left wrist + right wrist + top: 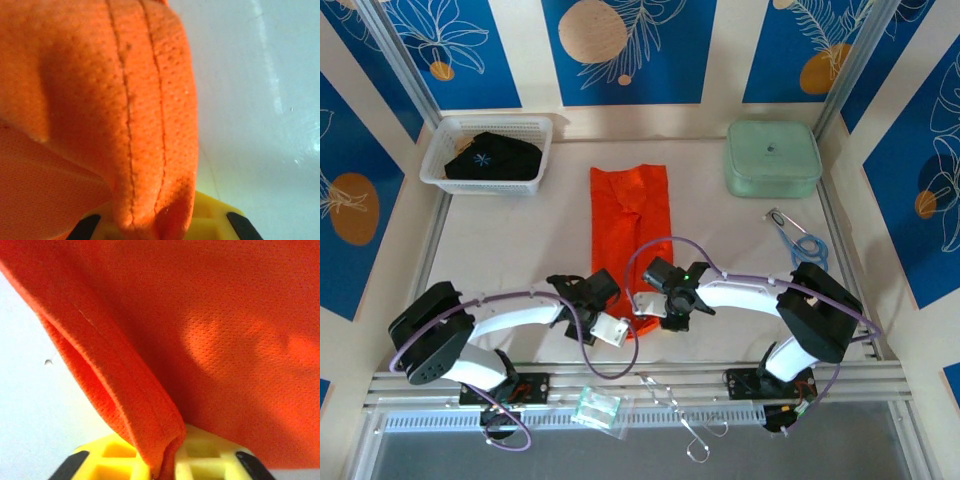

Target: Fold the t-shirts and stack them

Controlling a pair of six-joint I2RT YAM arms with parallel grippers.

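The orange t-shirt (630, 215) lies as a long narrow strip down the middle of the white table. At its near end my left gripper (619, 331) and my right gripper (645, 305) sit close together. In the left wrist view the stitched hem of the orange t-shirt (125, 100) is pinched in my left gripper (150, 227), which is shut on it. The right wrist view shows a folded edge of the orange t-shirt (200, 315) between the fingers of my closing right gripper (167, 465). A black t-shirt (492, 158) with a small light-blue mark lies in the basket.
The white mesh basket (535, 125) stands at the back left. A pale green case (772, 158) sits at the back right, with blue-handled scissors (798, 235) near the right edge. A clear plastic piece (597, 408) and metal tools (680, 420) lie on the near rail.
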